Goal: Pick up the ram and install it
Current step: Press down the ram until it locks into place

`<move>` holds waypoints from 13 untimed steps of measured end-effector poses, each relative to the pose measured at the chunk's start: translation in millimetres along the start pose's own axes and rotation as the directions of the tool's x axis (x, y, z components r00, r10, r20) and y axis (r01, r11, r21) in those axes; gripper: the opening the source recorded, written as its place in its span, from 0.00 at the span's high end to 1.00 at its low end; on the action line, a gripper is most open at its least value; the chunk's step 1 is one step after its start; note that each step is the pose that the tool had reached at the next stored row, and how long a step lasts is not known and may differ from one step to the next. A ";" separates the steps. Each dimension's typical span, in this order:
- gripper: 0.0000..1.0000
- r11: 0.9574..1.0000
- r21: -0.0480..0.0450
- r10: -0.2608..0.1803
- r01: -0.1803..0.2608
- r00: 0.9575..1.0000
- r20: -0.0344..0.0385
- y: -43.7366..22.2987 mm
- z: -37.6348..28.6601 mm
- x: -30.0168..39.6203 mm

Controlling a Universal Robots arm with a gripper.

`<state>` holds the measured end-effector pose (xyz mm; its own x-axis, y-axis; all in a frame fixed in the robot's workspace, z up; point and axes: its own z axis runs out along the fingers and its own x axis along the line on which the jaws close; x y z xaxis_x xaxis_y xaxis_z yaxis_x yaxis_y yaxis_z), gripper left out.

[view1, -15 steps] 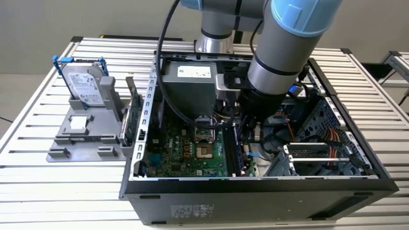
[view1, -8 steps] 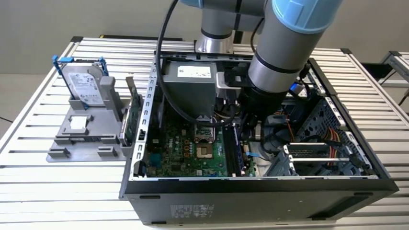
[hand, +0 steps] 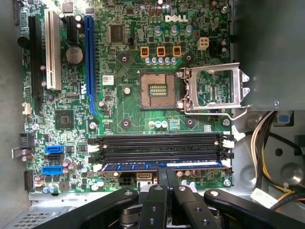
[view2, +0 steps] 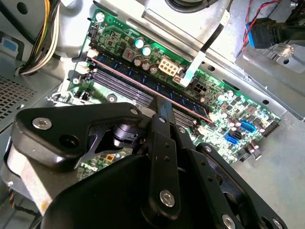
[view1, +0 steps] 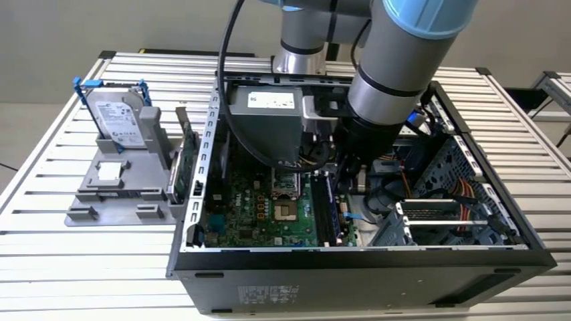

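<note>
While my gripper is shut and empty on top of the ram, seated in the motherboard slot, item: press evenly, square, until latches presumably catch.

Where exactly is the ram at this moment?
In both wrist views the ram lies in the memory slot nearest the gripper, on the motherboard inside the computer case; empty slots lie beside it.

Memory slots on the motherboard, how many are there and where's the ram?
4 parallel slots beside the CPU socket. Three black ones are empty; the ram sits in the outermost slot, under the gripper, whose fingers are shut and empty on top of it.
</note>
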<state>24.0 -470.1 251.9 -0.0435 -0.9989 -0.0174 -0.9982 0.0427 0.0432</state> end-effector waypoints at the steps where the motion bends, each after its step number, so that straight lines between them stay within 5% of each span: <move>1: 1.00 1.000 0.000 0.000 0.000 1.000 0.000 0.0 -0.7 0.0; 13: 1.00 1.000 0.000 0.000 0.000 1.000 0.000 0.5 -12.4 -0.2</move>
<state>24.0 -470.1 264.3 -0.0435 -0.9989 -0.0173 -0.9982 0.0427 0.0432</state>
